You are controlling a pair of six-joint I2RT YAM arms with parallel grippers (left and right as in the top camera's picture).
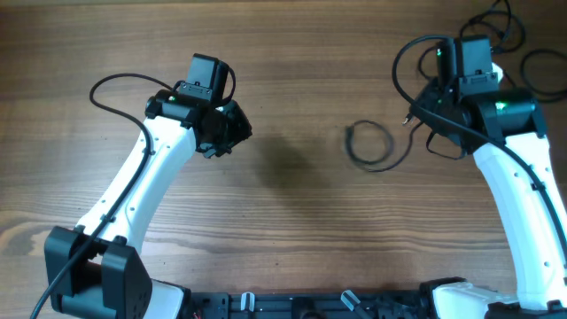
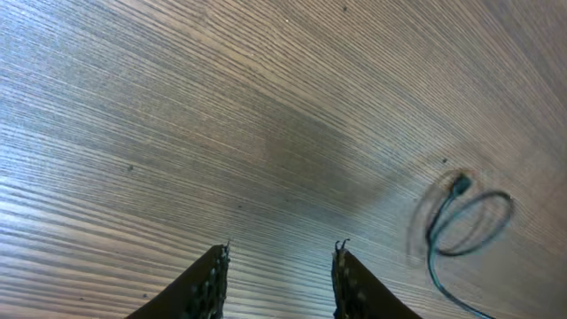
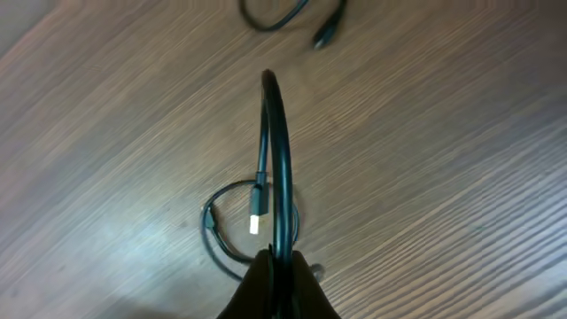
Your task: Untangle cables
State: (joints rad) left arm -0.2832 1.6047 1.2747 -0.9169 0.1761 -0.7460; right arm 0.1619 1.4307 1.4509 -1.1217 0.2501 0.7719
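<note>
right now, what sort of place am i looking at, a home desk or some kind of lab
Most likely a robotics lab or test bench: two white robot arms stand at a wood-grain table, with thin black cables laid out on it, one pinched in the right gripper.

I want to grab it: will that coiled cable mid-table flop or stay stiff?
Probably floppy: the coiled cable lies in loose loops. Likely light, being thin. Its held part in the right fingers arches, so maybe slightly springy.

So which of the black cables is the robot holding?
The cable pinched in the right gripper, arching up off the table. The coiled cable mid-table is part of that same cable, and the left gripper holds nothing.
</note>
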